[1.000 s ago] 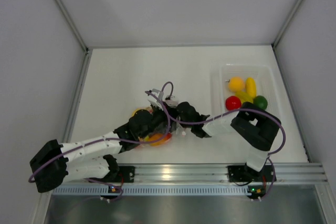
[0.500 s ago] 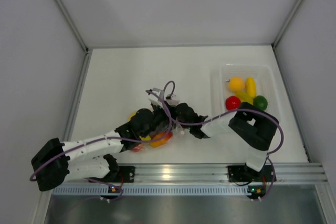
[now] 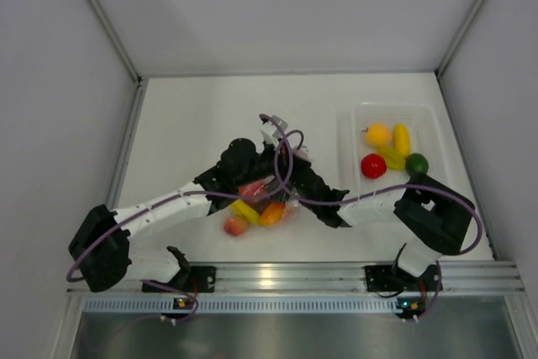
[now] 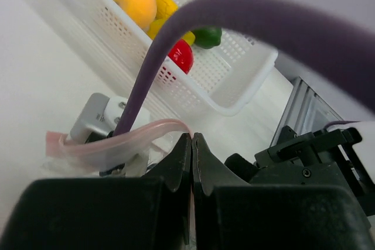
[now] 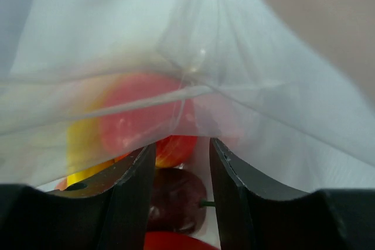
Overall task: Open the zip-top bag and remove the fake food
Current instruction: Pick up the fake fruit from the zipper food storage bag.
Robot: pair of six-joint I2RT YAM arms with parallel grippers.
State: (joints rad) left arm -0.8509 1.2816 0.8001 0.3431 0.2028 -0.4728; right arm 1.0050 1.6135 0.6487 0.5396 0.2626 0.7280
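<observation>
Both arms are found farther from the near edge than a second earlier, and the bag [image 5: 252,86] is drawn along with them, so that the food [image 3: 271,213], then hidden under the wrists, is now exposed to the top view. The bag is kept between the two wrists over the middle of the tabletop [image 3: 193,124], well apart from the tray [image 3: 357,115] at the right (where other pieces are already lying). Whether its belly rests on the tabletop cannot be told.

The left end effector [image 4: 191,144] is fully closed, and the zip strip [image 4: 117,143] is seen running towards its tips, so a pinch on the bag's edge is judged likely. The right end effector [image 5: 181,144] is partly apart; film hangs just ahead of it, but no grip can be made out.

The step in hand is judged to be the opening: one side of the mouth is pinned and the other is being sought. A firm hold on the opposite lip is called for next, then a pull apart across the strip, slow enough that the thin film is neither slipped nor torn.

The bag is seen as clear, creased film with a pale pink strip. Through it a red piece, a yellow one and a dark red one are made out, blurred by the folds.
</observation>
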